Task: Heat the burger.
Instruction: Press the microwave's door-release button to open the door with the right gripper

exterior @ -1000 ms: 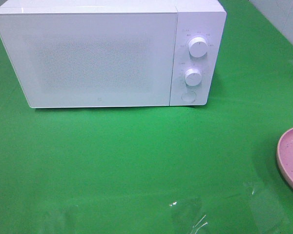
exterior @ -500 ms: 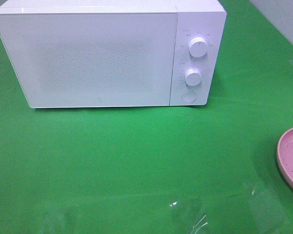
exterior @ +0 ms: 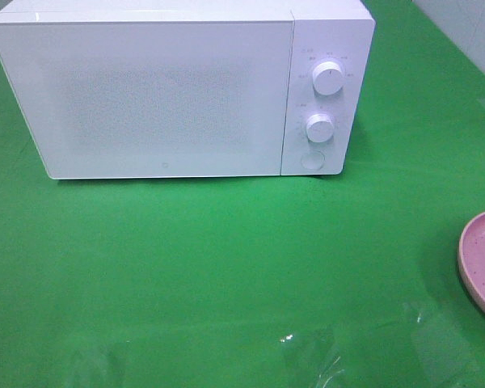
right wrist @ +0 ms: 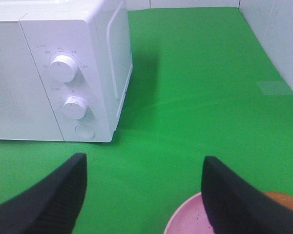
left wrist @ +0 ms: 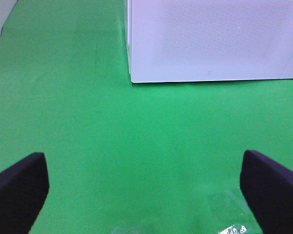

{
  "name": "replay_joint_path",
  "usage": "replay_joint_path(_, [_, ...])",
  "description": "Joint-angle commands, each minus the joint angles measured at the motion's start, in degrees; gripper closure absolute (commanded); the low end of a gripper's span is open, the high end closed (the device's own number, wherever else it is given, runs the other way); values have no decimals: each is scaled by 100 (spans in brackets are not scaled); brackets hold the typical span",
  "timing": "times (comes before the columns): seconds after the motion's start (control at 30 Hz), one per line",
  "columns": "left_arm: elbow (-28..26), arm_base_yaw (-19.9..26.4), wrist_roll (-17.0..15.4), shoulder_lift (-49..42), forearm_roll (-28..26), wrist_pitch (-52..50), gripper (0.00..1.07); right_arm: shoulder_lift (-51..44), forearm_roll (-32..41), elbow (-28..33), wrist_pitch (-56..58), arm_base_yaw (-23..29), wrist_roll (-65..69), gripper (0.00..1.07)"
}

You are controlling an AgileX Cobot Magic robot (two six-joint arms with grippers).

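Two hands: left hand point(left wrist: 145, 195) and right hand point(right wrist: 144, 195) spread wide, empty.
Where: burger point(right wrist: 282, 199) sliver at pink plate point(right wrist: 185, 222), behind right finger.
Risk: microwave point(exterior: 162, 97) door shut; off-centre grasp could shove burger off plate.

You have the microwave point(exterior: 162, 97) at the back of the surface point(exterior: 226, 267), door on its left, two knobs point(exterior: 329, 78) stacked above a button point(exterior: 311, 160) on its right. The plate point(exterior: 483, 263) lies well apart, front right, at the edge of view. The right pincer point(right wrist: 144, 163) hangs over it, and the burger point(right wrist: 284, 199) peeks out behind one finger.
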Motion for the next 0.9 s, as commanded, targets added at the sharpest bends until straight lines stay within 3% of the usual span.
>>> replay_joint_path(0.03, [11,-29,-29,-138,-6,-23,4,229,-29,69,-413,-17,11,43])
replay_joint_path(0.6, [11,-29,-29,-138,-6,-23,4,2618,34,120,-3564,-17,-29,43])
replay_joint_path(0.9, [11,-29,-29,-138,-6,-23,4,4160,1175,120,-5380,103,-1409,43])
